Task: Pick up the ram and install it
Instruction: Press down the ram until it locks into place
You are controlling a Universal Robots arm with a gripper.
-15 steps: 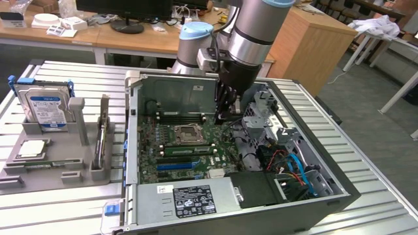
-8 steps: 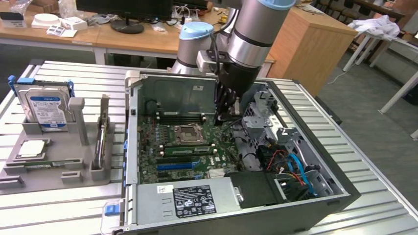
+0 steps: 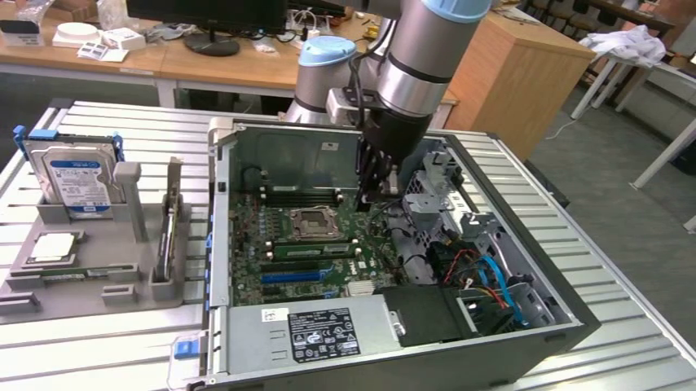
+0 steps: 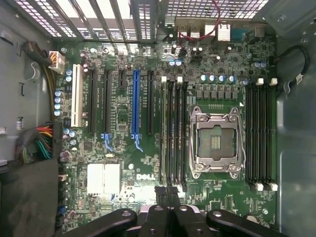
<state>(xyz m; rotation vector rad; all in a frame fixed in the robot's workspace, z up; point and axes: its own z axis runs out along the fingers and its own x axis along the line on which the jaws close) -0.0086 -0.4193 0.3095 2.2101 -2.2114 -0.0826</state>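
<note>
The arm point(image 3: 419, 65) is reaching down into the open computer case point(image 3: 544, 322), which is lying on the slatted surface point(image 3: 109, 130). The claw point(image 3: 376, 195) is hanging over the motherboard point(image 3: 277, 285). Its fingers point(image 4: 159, 212) are pressing together with no gap at the tips, and nothing is showing between them, so the claw point(image 4: 167, 190) is gripping nothing that I can see.

The ram point(image 4: 163, 133) is sitting in a memory slot on the board, as a pale green stick in the outermost slot of the bank beside the processor socket point(image 4: 216, 143). Its near end is lying just beside the claw's tips, and the stick is running away from them along the board. Whether the tips are touching it, I cannot tell. In the exterior view the ram point(image 3: 312, 249) is showing as a green strip just past the processor socket point(image 3: 315, 221), lower on the board than the claw.

On the far side of the ram from the socket, the blue slot point(image 4: 136, 103) is standing among black ones. The power supply point(image 3: 315, 330) is lying at the case's near edge, well apart from the claw. Outside the case, far off toward the exterior view's left of the claw, the hard drive point(image 3: 78, 179) is standing upright in the grey tray point(image 3: 98, 297).
</note>
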